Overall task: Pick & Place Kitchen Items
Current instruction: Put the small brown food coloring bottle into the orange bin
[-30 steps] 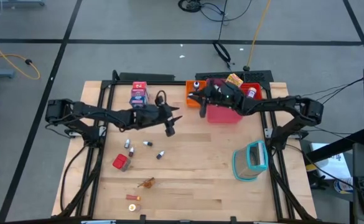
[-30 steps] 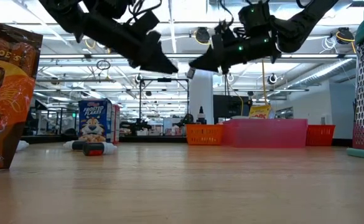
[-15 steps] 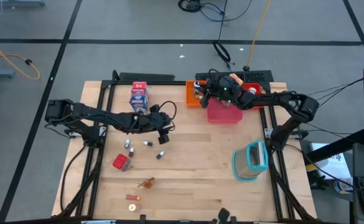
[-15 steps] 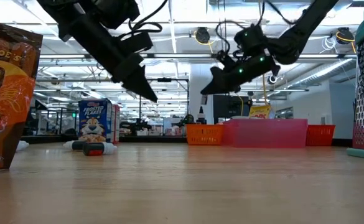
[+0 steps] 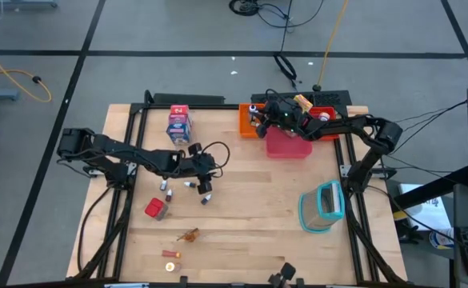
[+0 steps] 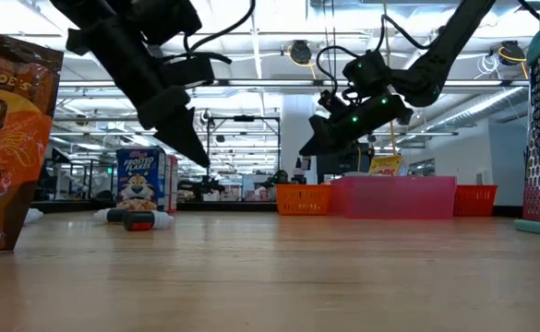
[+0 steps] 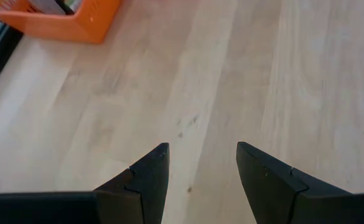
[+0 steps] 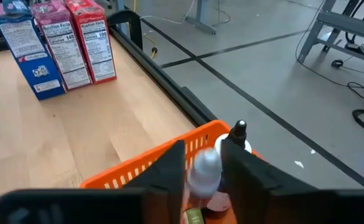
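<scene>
Wooden table [image 5: 250, 216] carrying cartons [image 5: 178, 122], small bottles [image 5: 168, 187], a red cube [image 5: 155, 210], orange tray [image 5: 248, 126], pink tray [image 5: 286, 146] and teal-rimmed container [image 5: 322, 206].

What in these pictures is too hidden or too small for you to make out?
- High view: whether the left gripper, above the small bottles, hides another; they are too small to read.
- Right wrist view: the right gripper covers most of the bottle over the orange tray.
- Low view: a brown bag is cut off by the edge.
</scene>
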